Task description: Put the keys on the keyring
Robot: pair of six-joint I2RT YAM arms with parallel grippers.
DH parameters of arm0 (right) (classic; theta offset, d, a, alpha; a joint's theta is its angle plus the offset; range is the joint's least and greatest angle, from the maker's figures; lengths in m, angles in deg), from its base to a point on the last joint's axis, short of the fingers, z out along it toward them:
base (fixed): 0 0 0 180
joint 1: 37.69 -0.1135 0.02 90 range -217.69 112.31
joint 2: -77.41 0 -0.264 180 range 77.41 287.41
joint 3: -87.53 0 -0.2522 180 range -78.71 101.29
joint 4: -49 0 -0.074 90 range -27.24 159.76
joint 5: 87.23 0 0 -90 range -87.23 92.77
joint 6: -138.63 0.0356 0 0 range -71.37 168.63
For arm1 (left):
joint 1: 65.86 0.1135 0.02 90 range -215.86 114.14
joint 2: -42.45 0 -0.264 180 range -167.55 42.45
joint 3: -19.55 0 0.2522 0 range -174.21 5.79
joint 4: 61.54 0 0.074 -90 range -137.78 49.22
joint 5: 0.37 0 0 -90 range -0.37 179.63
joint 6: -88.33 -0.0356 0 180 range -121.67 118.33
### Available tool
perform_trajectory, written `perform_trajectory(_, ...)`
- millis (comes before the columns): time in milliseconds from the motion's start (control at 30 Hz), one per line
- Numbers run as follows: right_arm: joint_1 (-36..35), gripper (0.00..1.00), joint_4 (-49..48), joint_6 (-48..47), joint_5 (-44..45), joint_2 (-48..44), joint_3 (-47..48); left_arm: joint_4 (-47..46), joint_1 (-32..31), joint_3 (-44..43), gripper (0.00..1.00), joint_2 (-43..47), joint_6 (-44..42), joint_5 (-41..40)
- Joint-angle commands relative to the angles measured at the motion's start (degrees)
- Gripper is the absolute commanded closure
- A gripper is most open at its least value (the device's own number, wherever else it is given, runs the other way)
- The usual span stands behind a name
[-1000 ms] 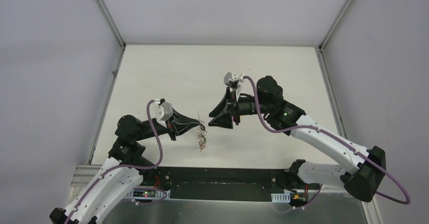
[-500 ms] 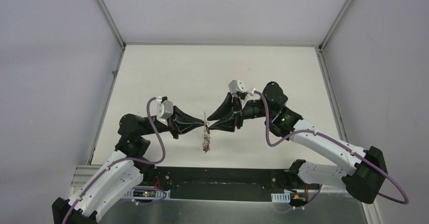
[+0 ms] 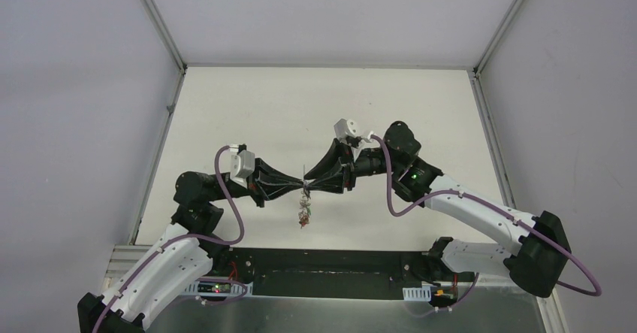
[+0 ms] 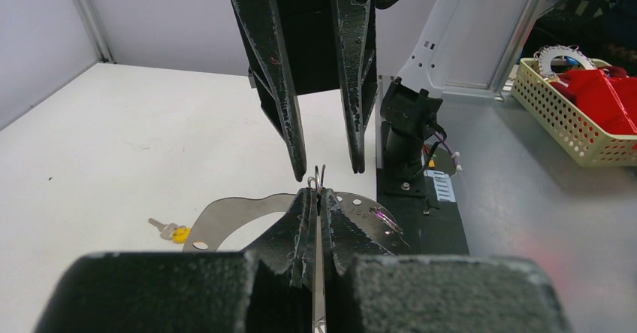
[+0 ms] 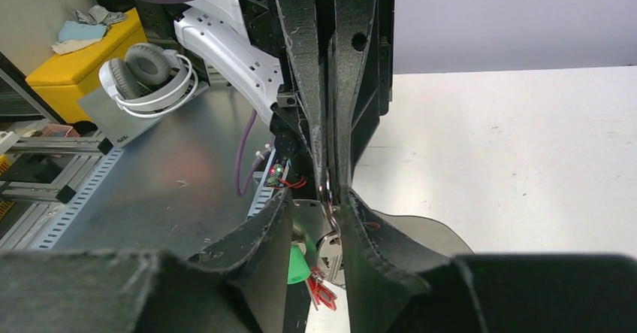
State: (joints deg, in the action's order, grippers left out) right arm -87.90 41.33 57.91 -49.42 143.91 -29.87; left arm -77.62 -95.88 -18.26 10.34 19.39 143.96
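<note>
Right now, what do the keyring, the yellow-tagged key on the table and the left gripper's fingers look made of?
The keyring: thin grey metal wire, faint sheen. The key: silvery metal, glinting; its yellow tag looks like matte plastic. The fingers of the left gripper: black, grainy surface, probably printed plastic.

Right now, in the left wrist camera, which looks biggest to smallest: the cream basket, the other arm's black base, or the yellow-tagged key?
1. cream basket, though cropped at the edge
2. black base
3. yellow-tagged key, clearly smallest
</note>
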Motion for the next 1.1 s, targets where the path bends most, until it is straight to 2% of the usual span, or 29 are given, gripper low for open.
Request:
perform_trajectory(0,-0.45,0.68,-3.44,-0.84,1.19,-0.11,-0.16,-4.61,-0.33,-0.38,1.00,0.94,1.18,0.87)
perform_trajectory(233,-0.50,0.82,-3.38,-0.64,1.50,0.21,-0.70,-4.83,-0.37,-0.68,1.00,0.86,1.24,0.67)
perform_trajectory(767,-0.59,0.80,-3.01,-0.61,2.59,1.16,-0.83,-5.21,-0.30,0.18,1.00,1.77,2.23,-1.01)
perform_trajectory(867,-0.63,0.85,-3.08,-0.70,2.92,1.11,-0.85,-4.88,-0.30,0.28,1.00,1.93,2.40,-1.39)
perform_trajectory(967,-0.60,0.99,-3.01,-0.72,3.05,1.04,-0.80,-4.96,-0.30,0.40,1.00,1.93,2.49,-1.55)
perform_trajectory(1067,-0.58,1.00,-2.49,-0.75,3.05,0.78,-0.80,-4.89,-0.30,0.28,1.00,1.90,2.43,-1.68)
